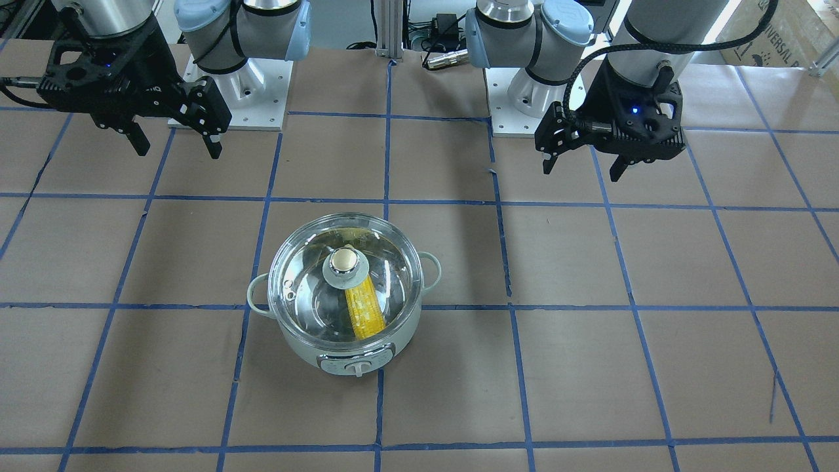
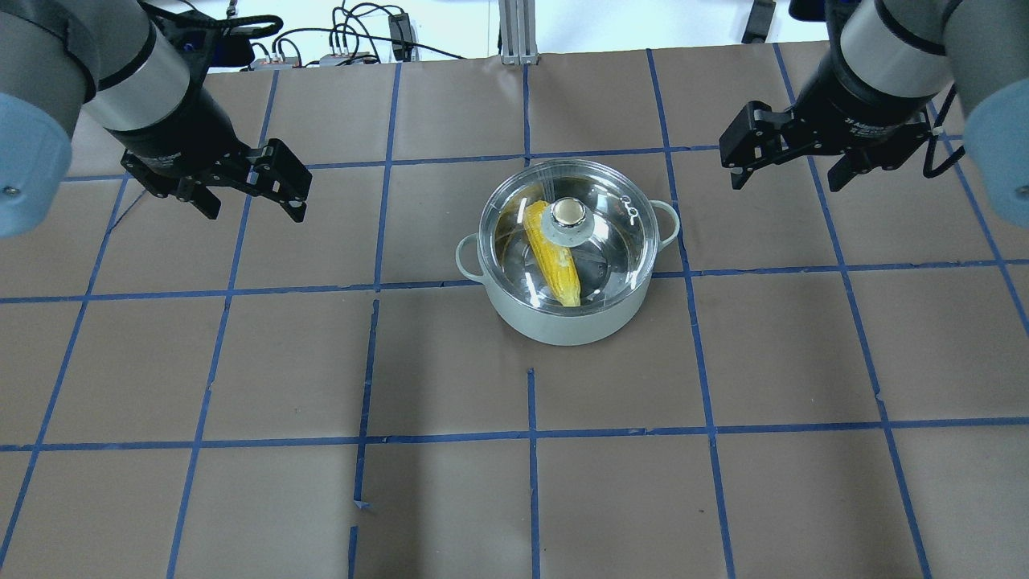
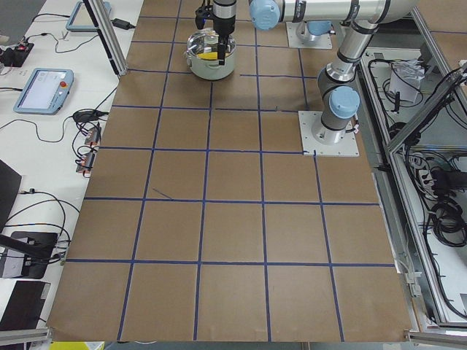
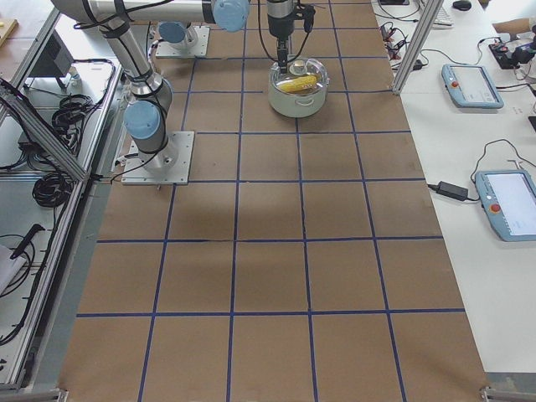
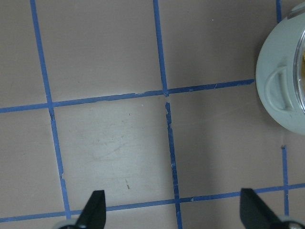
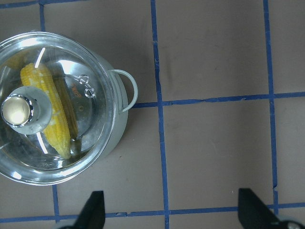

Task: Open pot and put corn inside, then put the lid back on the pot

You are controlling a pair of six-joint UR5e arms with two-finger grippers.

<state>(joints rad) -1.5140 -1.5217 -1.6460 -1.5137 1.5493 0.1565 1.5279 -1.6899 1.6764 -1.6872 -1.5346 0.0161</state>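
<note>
The pale green pot (image 2: 563, 323) stands at mid-table with the clear glass lid (image 2: 621, 235) seated on it, gold knob on top. The yellow corn (image 2: 555, 261) lies inside and shows through the glass. The pot (image 1: 308, 354), lid (image 1: 388, 275) and corn (image 1: 366, 311) also show in the front view. My left gripper (image 2: 256, 211) is open and empty, raised well to the pot's left. My right gripper (image 2: 786, 181) is open and empty, raised to its right. The right wrist view shows the lid (image 6: 90, 119) and corn (image 6: 50, 114). The left wrist view shows only the pot's side handle (image 5: 279, 90).
Brown paper with a blue tape grid (image 2: 530, 434) covers the table. The arm base plates (image 1: 229, 98) (image 1: 524, 98) stand at the robot's edge. Tablets (image 4: 473, 84) and cables lie on the side benches.
</note>
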